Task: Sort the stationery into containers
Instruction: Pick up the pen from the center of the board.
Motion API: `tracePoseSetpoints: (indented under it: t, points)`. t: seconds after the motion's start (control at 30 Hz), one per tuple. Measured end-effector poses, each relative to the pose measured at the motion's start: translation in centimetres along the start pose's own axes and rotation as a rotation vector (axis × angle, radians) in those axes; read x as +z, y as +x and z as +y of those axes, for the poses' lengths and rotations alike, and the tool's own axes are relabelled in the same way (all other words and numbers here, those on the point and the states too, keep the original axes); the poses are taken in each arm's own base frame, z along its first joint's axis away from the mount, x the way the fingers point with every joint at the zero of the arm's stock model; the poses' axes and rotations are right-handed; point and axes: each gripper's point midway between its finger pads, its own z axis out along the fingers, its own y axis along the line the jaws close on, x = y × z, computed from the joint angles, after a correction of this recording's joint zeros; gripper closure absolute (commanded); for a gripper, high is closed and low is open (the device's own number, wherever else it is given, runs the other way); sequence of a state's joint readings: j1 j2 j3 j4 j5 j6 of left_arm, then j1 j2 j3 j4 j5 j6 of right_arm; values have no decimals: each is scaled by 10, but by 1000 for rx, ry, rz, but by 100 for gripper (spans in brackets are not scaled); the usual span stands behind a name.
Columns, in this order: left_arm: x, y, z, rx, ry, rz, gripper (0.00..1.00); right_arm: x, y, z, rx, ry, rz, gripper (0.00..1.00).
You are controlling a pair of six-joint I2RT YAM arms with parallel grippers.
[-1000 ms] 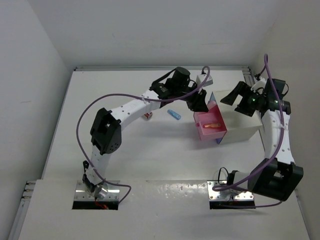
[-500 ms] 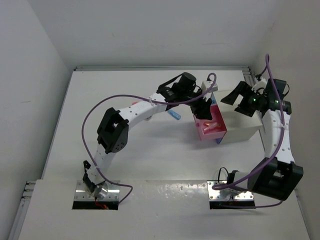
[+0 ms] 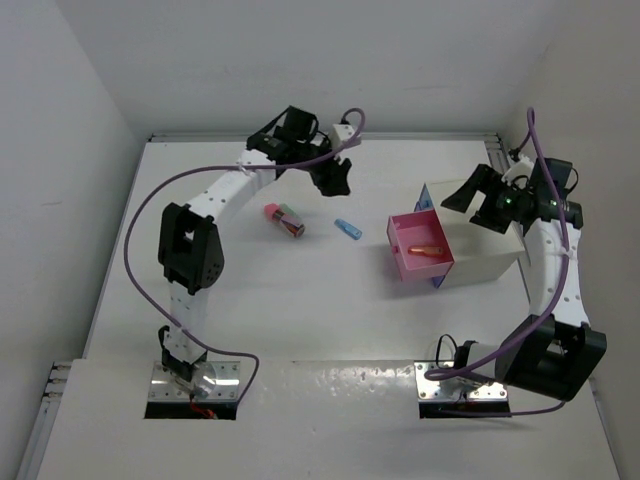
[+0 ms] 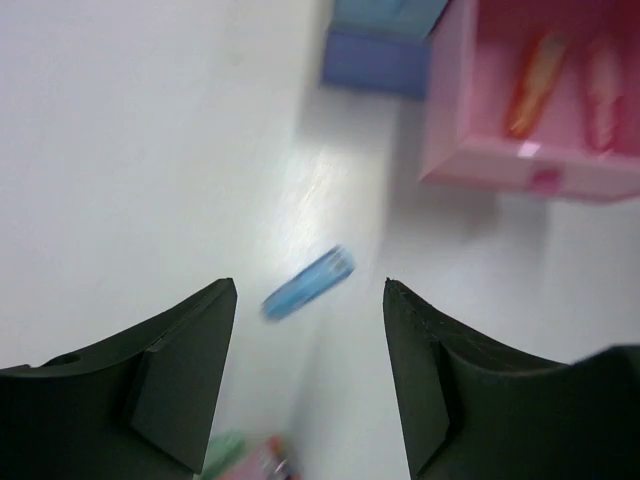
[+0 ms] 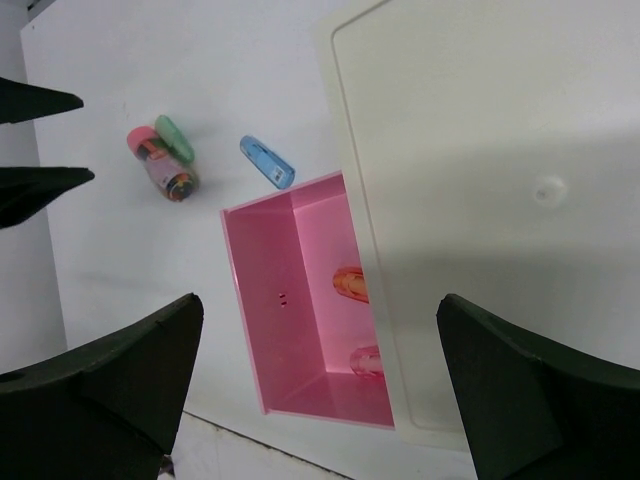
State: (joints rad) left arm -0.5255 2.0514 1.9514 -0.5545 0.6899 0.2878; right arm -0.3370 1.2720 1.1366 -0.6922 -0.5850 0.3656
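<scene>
The pink drawer [image 3: 407, 266] stands pulled out of the white cabinet [image 3: 490, 255]. It holds an orange piece [image 3: 425, 249] and a pink piece [image 5: 367, 362]. The blue drawer [image 3: 425, 197] shows only as edges beside the pink one. A blue piece [image 3: 347, 229] lies on the table left of the drawer. A mint green piece [image 3: 287, 212], a pink piece [image 3: 270, 212] and a short cylinder [image 3: 293, 226] lie together further left. My left gripper [image 3: 335, 180] is open and empty above the table beyond the blue piece [image 4: 325, 272]. My right gripper [image 3: 470, 195] is open and empty above the cabinet.
White walls close the table at the back [image 3: 320, 136] and on both sides. The cabinet sits against the right wall. My left arm [image 3: 225, 190] arches over the table's left half. In the right wrist view the left gripper's fingers [image 5: 35, 185] show at the left edge.
My left gripper has left the pink drawer and swung left and toward the back wall, uncovering the pieces on the table. My right arm has not moved.
</scene>
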Motion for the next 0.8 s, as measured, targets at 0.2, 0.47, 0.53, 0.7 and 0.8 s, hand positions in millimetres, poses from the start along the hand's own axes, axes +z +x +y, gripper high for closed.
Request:
tracePoseSetpoints:
  t: [0.2, 0.47, 0.53, 0.7, 0.8]
  points:
    - [-10, 54, 24, 62, -18, 150, 35, 3, 5, -4, -10, 3, 25, 3]
    - [44, 119, 18, 78, 82, 242, 35, 4, 8, -7, -29, 6, 43, 3]
    - [54, 129, 19, 81, 89, 250, 33, 6, 10, -10, -29, 9, 55, 3]
    - [71, 137, 24, 124, 99, 250, 30, 12, 15, -15, -16, 18, 91, 3]
    - [79, 138, 25, 153, 107, 248, 29, 14, 14, -17, -12, 19, 99, 3]
